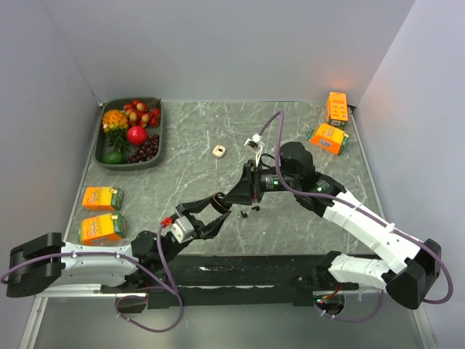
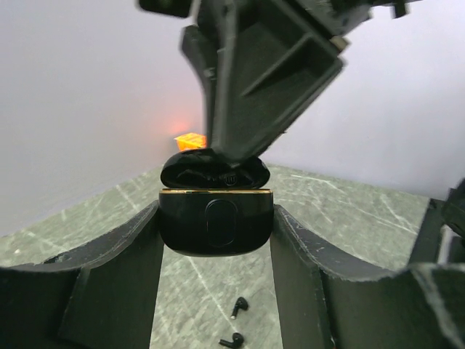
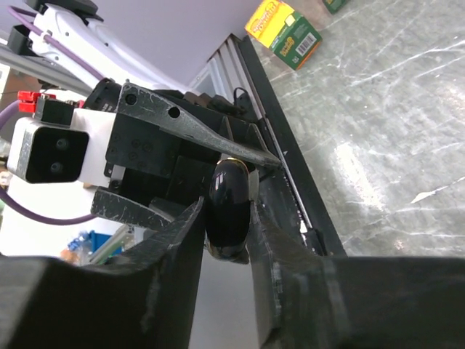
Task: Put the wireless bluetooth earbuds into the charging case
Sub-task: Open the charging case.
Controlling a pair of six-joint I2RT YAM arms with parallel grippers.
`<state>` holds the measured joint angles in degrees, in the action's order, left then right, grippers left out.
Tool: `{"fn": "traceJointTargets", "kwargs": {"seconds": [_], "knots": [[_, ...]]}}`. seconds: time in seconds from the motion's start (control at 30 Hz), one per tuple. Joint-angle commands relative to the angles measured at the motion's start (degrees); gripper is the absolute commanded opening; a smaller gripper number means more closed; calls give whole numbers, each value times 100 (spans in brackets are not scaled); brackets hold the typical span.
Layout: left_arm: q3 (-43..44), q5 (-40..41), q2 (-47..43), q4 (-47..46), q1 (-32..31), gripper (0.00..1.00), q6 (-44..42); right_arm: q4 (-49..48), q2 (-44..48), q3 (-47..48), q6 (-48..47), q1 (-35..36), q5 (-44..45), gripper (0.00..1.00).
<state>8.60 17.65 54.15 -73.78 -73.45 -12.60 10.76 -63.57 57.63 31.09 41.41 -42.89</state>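
The black charging case (image 2: 216, 222), glossy with a gold seam under its lid, hangs above the table between both arms. My left gripper (image 2: 216, 212) is shut on the case's base, one finger on each side. From the opposite side my right gripper (image 3: 227, 211) clamps the lid end of the case (image 3: 231, 193), and its finger (image 2: 254, 87) shows above the lid. In the top view the case (image 1: 234, 204) sits where the left gripper (image 1: 224, 208) and right gripper (image 1: 239, 196) meet. The two black earbuds (image 2: 240, 305) (image 2: 233, 339) lie on the table below the case, small dark specks (image 1: 251, 211).
A dark tray (image 1: 161, 123) of fruit stands at the back left. Two orange boxes (image 1: 102, 198) (image 1: 102, 227) lie at the left edge, two more (image 1: 337, 107) (image 1: 328, 138) at the back right. A small beige rounded object rests mid-table.
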Motion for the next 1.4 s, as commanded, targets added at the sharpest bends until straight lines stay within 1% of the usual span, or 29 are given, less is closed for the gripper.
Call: {"fn": "traceJointTargets", "kwargs": {"seconds": [0.0, 0.03, 0.23, 0.33, 0.4, 0.5, 0.57, 0.63, 0.7, 0.8, 1.0, 1.37], "knots": [[-87, 380, -177, -664, 15, 1, 56, 13, 310, 38, -156, -133, 193, 43], [-87, 380, -185, -655, 15, 1, 47, 48, 328, 38, -165, -159, 246, 46], [-78, 380, -203, -585, 6, 1, 56, 145, 380, 38, -279, -159, 439, 48], [-78, 414, -186, -568, 6, 1, 56, 312, 486, 143, -471, -116, 808, 49], [-69, 415, -177, -541, -3, 1, 65, 549, 591, 275, -630, -2, 1325, 50], [-8, 441, -142, -367, 6, 1, 65, 866, 662, 495, -1008, 367, 2072, 49], [28, 459, -98, -287, -11, 1, 39, 849, 714, 530, -1140, 569, 2214, 45], [19, 485, -36, -339, -20, 1, 38, 831, 723, 600, -1280, 701, 2417, 38], [54, 520, -1, -304, -29, 1, 38, 953, 644, 688, -1377, 912, 2627, 36], [80, 538, 8, -198, -20, 1, 3, 1015, 548, 785, -1501, 1071, 2672, 34], [72, 547, 8, -225, -38, 1, 3, 963, 381, 750, -1466, 1062, 2523, 33], [54, 520, -168, -251, -46, 1, 29, 1042, 257, 733, -1448, 1071, 2575, 33]]}}
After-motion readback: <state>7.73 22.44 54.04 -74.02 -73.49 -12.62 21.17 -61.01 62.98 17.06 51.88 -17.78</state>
